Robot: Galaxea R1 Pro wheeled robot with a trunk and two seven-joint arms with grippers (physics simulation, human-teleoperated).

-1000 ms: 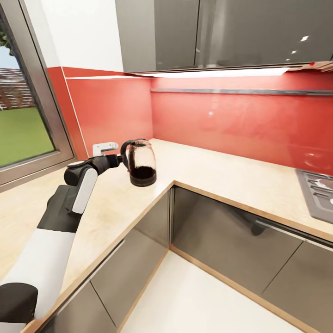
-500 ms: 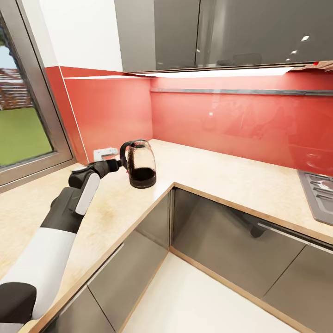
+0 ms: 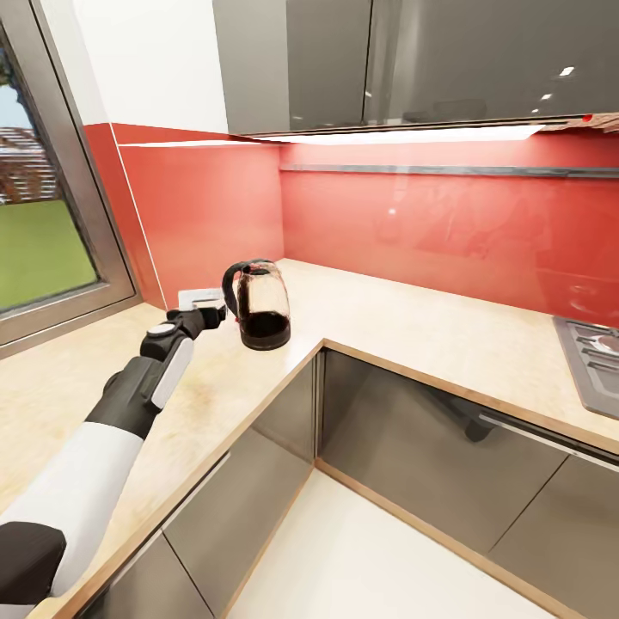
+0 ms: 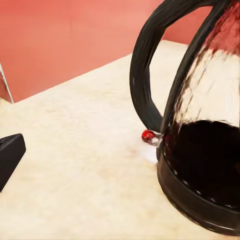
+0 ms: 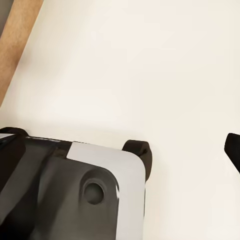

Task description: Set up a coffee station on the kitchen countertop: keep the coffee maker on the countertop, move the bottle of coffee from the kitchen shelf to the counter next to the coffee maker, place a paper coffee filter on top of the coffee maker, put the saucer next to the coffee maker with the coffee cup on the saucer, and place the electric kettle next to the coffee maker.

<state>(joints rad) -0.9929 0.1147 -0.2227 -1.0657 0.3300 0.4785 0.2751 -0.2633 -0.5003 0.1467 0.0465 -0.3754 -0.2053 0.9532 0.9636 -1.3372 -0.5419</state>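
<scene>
The electric kettle [image 3: 262, 303] stands upright on the kitchen countertop [image 3: 387, 327], close to the inner corner of its front edge. It is clear glass with a black base, a black handle and a red switch [image 4: 148, 135]. My left gripper [image 3: 217, 311] is open just beside the handle [image 4: 142, 80] and does not touch it; one black fingertip [image 4: 10, 156] shows in the left wrist view. My right gripper [image 5: 120, 145] hangs open over the pale floor and the robot's own base [image 5: 65, 195], holding nothing.
A stove top [image 3: 593, 352] lies on the counter at the far right. A window is to the left. Grey upper cabinets [image 3: 387, 60] hang above the red backsplash [image 3: 430, 223].
The kettle was held above the counter by its handle; it now stands on the counter. My left gripper has let go and drawn back a little from the handle.
</scene>
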